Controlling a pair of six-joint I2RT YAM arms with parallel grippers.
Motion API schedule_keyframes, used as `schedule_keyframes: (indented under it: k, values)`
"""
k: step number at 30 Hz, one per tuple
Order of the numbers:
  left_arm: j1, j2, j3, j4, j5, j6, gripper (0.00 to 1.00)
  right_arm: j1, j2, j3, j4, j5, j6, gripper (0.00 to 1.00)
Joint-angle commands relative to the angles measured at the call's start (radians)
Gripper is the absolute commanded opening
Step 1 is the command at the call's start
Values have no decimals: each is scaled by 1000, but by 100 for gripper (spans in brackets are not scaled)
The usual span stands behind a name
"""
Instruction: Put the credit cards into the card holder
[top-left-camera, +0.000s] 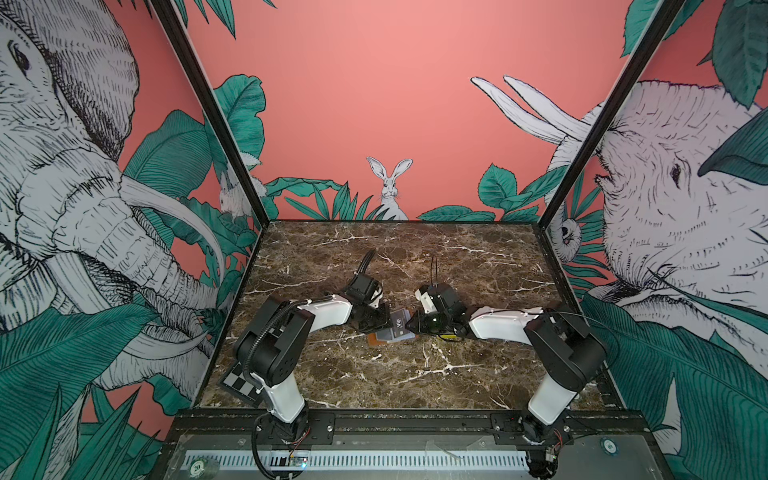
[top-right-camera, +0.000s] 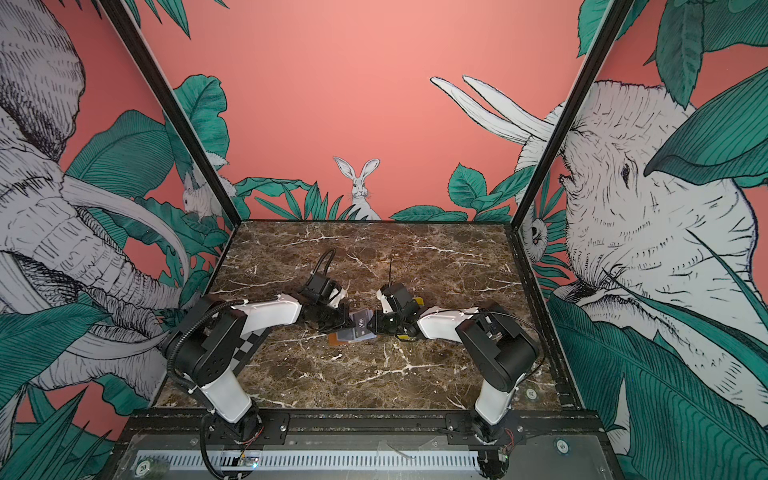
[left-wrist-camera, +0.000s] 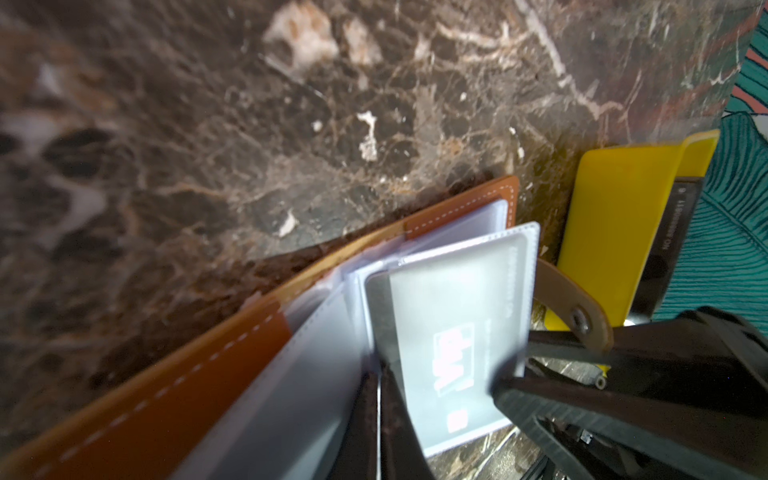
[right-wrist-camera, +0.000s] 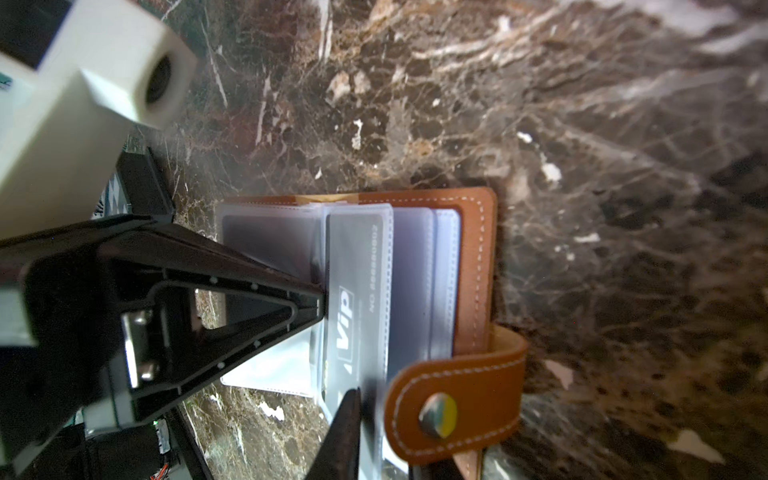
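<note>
The tan card holder (top-left-camera: 376, 340) (right-wrist-camera: 473, 257) lies open mid-table, its clear sleeves fanned up. A dark grey credit card (top-left-camera: 400, 321) (right-wrist-camera: 353, 266) with white "Vip" lettering sits mostly inside one raised sleeve (left-wrist-camera: 449, 332). My left gripper (top-left-camera: 386, 322) (left-wrist-camera: 379, 374) is shut on the thin edge of a clear sleeve beside that card. My right gripper (top-left-camera: 411, 325) (right-wrist-camera: 386, 415) is at the card's outer end. One of its fingers (right-wrist-camera: 347, 432) lies against the card, and the holder's snap tab (right-wrist-camera: 457, 395) hides the other.
A yellow tray (left-wrist-camera: 615, 232) stands just beyond the holder under my right arm, with another dark card (left-wrist-camera: 673, 232) in it. A checkerboard tile (top-left-camera: 241, 380) lies under my left arm near the front left. Patterned walls enclose the marble table (top-left-camera: 374, 386).
</note>
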Motion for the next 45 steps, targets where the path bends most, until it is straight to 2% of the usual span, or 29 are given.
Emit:
schedule_keyframes:
  k: [1, 9, 16, 21, 26, 31, 34, 42, 45]
  values:
    - [-7, 3, 7, -35, -20, 7, 7, -3, 17, 21, 49, -39, -3, 20]
    - [-5, -86, -39, 51, -17, -23, 15, 0, 9, 16, 52, -34, -6, 19]
    - [48, -194, -88, 94, 47, -39, 22, 6, 6, 32, 15, -17, -14, 19]
    - [87, -289, -152, 213, 118, -48, 30, 22, -6, 65, -54, 21, -33, 19]
    - [128, -384, -210, 301, 136, -64, 47, 58, -10, 99, -111, 68, -46, 21]
    - [188, -475, -263, 374, 188, -121, 86, 102, -3, 153, -174, 129, -61, 23]
    - [210, -530, -280, 348, 188, -110, 98, 127, 10, 184, -201, 157, -62, 26]
    - [235, -586, -309, 306, 219, -62, 99, 206, 39, 268, -268, 229, -57, 41]
    - [241, -610, -318, 342, 243, -76, 99, 234, 51, 291, -266, 228, -54, 43]
